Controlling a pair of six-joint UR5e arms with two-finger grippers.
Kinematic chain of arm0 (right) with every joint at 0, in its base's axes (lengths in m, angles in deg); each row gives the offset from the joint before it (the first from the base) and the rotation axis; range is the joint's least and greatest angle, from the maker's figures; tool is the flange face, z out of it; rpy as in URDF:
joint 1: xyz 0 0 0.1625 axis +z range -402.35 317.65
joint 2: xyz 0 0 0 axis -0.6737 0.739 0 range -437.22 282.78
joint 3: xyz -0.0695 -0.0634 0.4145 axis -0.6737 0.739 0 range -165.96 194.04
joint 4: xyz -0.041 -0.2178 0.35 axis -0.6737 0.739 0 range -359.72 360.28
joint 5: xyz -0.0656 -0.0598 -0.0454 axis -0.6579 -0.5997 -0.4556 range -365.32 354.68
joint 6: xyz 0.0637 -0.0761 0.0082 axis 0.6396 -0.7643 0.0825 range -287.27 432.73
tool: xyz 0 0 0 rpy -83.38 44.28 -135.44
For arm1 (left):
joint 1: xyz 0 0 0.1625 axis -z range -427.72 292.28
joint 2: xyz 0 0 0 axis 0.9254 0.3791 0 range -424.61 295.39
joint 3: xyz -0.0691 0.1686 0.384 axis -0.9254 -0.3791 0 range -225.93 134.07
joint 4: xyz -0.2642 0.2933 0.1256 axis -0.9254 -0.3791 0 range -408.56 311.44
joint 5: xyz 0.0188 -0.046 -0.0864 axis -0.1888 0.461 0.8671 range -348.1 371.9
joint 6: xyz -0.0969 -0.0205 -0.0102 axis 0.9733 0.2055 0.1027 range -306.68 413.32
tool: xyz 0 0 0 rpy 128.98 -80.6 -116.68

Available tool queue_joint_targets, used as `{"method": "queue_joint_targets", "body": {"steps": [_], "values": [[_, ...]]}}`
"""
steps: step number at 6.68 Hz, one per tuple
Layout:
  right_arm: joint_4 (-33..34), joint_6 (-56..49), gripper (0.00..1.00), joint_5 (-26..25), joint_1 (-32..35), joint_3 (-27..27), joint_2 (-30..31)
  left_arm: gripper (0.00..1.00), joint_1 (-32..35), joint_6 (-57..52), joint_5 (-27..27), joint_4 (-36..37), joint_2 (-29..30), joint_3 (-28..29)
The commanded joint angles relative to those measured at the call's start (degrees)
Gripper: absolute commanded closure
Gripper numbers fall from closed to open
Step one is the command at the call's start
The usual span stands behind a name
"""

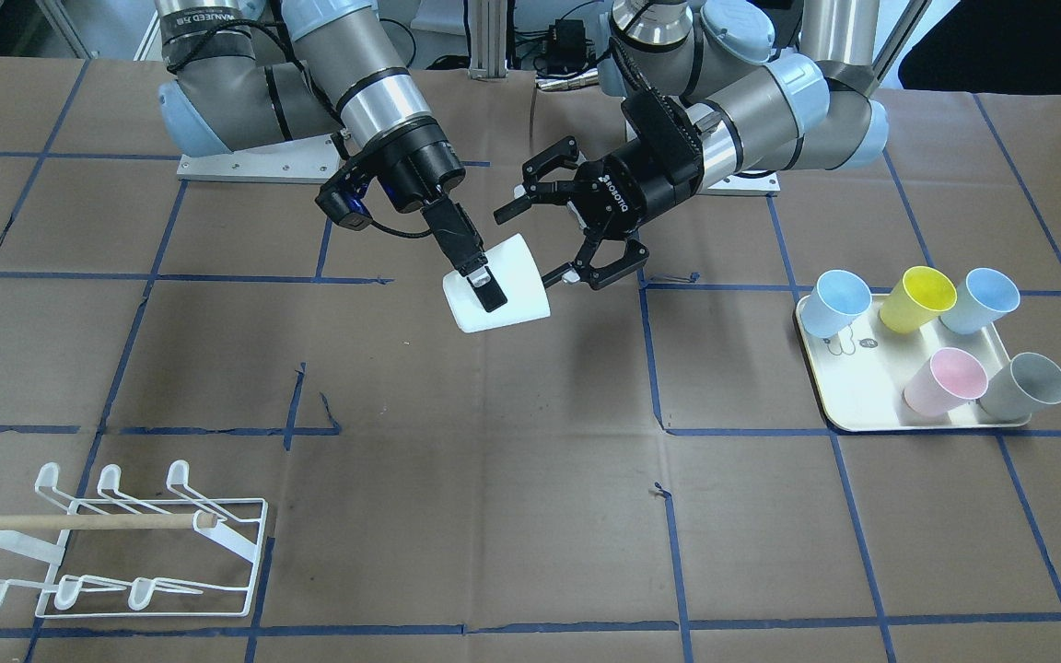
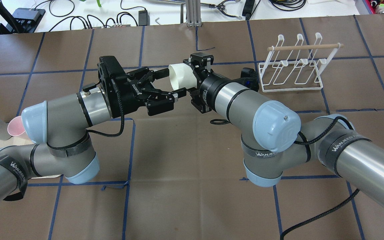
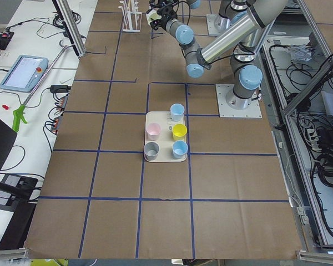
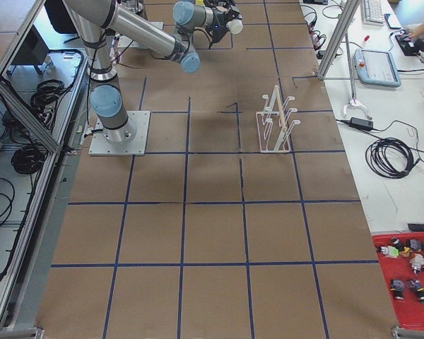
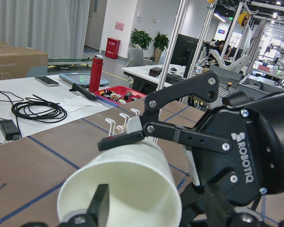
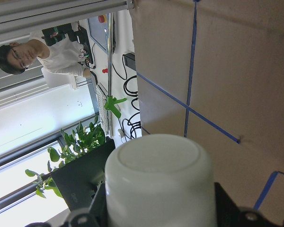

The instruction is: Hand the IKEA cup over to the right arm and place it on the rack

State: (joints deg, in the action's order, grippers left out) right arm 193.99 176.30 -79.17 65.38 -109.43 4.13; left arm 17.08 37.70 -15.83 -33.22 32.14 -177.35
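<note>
just ahead of the robot's base, above the brown paper-covered table [image 1: 494,460] with its blue tape grid, the white plastic ikea cup [image 1: 521,276] is held off the surface. it lies on its side, mouth toward the robot's left and base toward the right wrist. the right arm's black two-finger gripper [image 1: 492,296] is clamped across the cup wall near the base; the right wrist view shows a finger at each side of it. the left arm's black two-finger gripper [image 1: 530,245] has its jaws spread wide, with one finger [image 2: 160,72] in front of the cup's mouth and the other outside its wall. whether either pad touches the rim cannot be told.

judgement: the hand-over step is at its close, and the right gripper alone appears to carry the cup. the next move calls for the left gripper to back straight away from the mouth without nudging the rim. the right arm should then carry the cup to the rack and turn it mouth down over a prong. the cup interior, seen from the left wrist, holds nothing.

farther out, on the robot's left, the cream rectangular tray [image 1: 862,391] carries five plastic cups:
- a pale blue cup [image 1: 839,304]
- a yellow cup [image 1: 915,299]
- a second pale blue cup [image 1: 980,300]
- a pink cup [image 1: 945,380]
- a grey cup [image 1: 1024,387]

each stands mouth up and looks empty.

farthest out, on the robot's right, the white wire rack [image 1: 228,541] has looped prongs and a light wooden dowel [image 1: 79,522]. it stands well apart from both grippers, and no cup hangs on it.
</note>
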Motion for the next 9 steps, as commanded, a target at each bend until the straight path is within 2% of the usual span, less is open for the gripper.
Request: {"method": "queue_joint_targets", "body": {"steps": [1, 2, 3, 5, 6, 7, 8, 9], "values": [[0.3, -2.6, 0.70, -1.2, -1.6, 0.4, -0.5, 0.01, -5.0, 0.8, -1.5, 2.0, -0.2, -0.3], [0.9, -11.0, 0.70, -5.1, -4.1, 0.9, -1.1, 0.01, -7.4, 0.9, -1.5, 2.0, -0.2, -0.1], [1.8, -16.6, 0.70, -6.0, -6.5, 2.3, -1.1, 0.01, -8.3, 2.5, -2.3, 1.7, -0.1, 0.9], [2.1, -27.1, 0.70, -6.1, -8.5, 7.3, -4.7, 0.01, -7.9, 12.1, -18.9, -1.3, 0.0, 6.0], [3.2, -32.0, 0.70, -6.2, -9.7, 10.2, -7.2, 0.00, -7.0, 12.5, -27.1, -7.5, -0.1, 8.9], [4.3, -38.6, 0.73, -6.2, -11.7, 11.9, -8.6, 0.00, -5.1, 12.5, -32.8, -15.8, -1.5, 12.1], [4.3, -47.9, 0.74, -6.3, -13.9, 12.4, -9.5, 0.00, -2.1, 12.6, -42.3, -31.3, -4.1, 17.7], [4.2, -56.5, 0.74, -6.3, -16.1, 12.6, -10.0, 0.00, 0.9, 13.3, -49.0, -48.5, -5.0, 25.8]]}}
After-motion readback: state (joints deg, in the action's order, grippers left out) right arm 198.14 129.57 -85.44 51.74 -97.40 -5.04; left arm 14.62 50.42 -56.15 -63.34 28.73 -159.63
